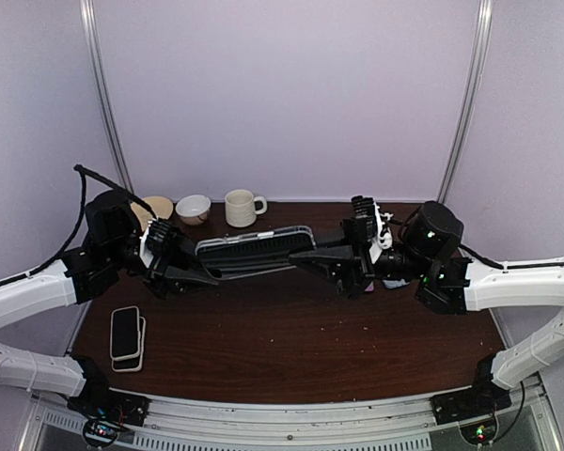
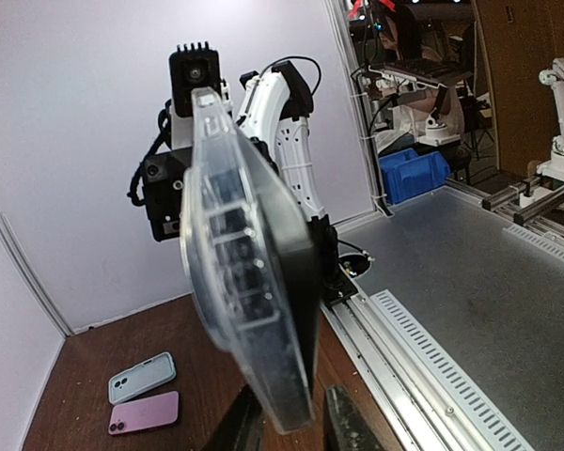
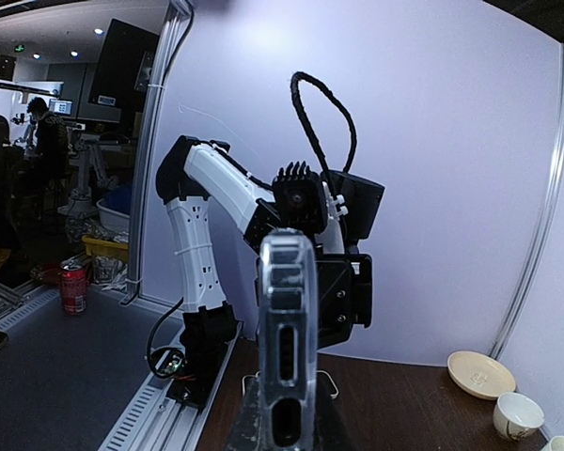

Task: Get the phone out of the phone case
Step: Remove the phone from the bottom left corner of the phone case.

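A black phone in a clear case (image 1: 254, 249) hangs level above the back middle of the dark wooden table (image 1: 291, 348), held at its right end only. My left gripper (image 1: 207, 273) is part open around its left end and my right gripper (image 1: 303, 256) is shut on its right end. In the left wrist view the clear case (image 2: 216, 244) bows away from the black phone (image 2: 299, 282), and my left gripper (image 2: 291, 425) has a finger on either side of the near end. In the right wrist view the case (image 3: 287, 319) stands edge-on in my right gripper (image 3: 287, 434).
A tan plate (image 1: 155, 209), a white bowl (image 1: 194, 208) and a white mug (image 1: 242, 207) stand along the back edge. Two stacked phones (image 1: 126, 336) lie front left. A blue-grey case (image 2: 143, 376) and a pink one (image 2: 144, 413) lie on the table under my right arm.
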